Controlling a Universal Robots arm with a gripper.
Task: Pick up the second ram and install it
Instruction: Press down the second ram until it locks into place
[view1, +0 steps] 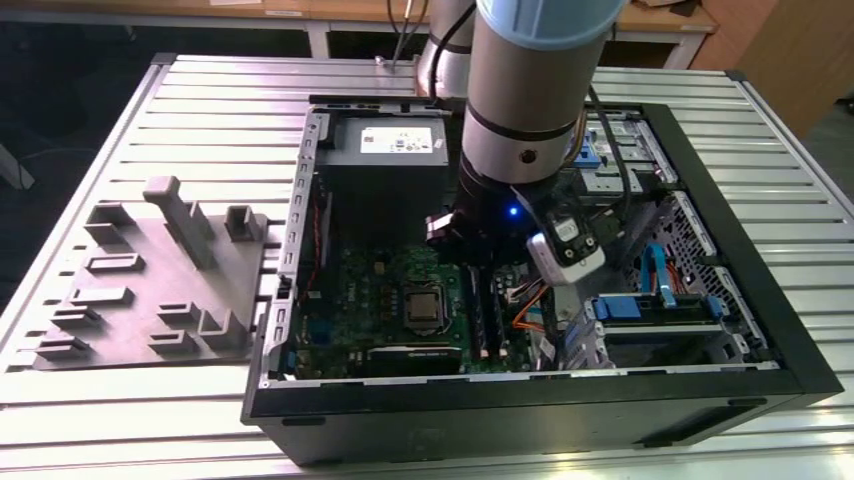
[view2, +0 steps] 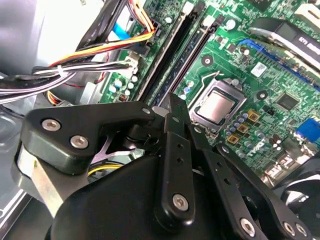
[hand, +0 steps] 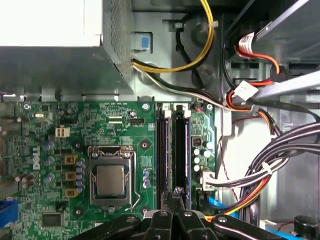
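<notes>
The arm is reaching down into the open computer case (view1: 747, 330) standing on the slatted desk (view1: 200, 110), with the end effector (hand: 176, 196) hovering just over the two memory slots (hand: 172, 150) of the green motherboard (hand: 75, 130), beside the processor socket (hand: 111, 177). In both wrist views the fingertips (view2: 175, 112) are sitting pressed together with nothing visible between them, so the end effector is reading as closed and empty. The second ram cannot be singled out: dark strips are lying in the slots, but seated stick versus bare slot cannot be told. The grey tray (view1: 147, 290) is sitting beside the case, with no stick discernible on it. Judging progress: likely at or past insertion, unconfirmed.
</notes>
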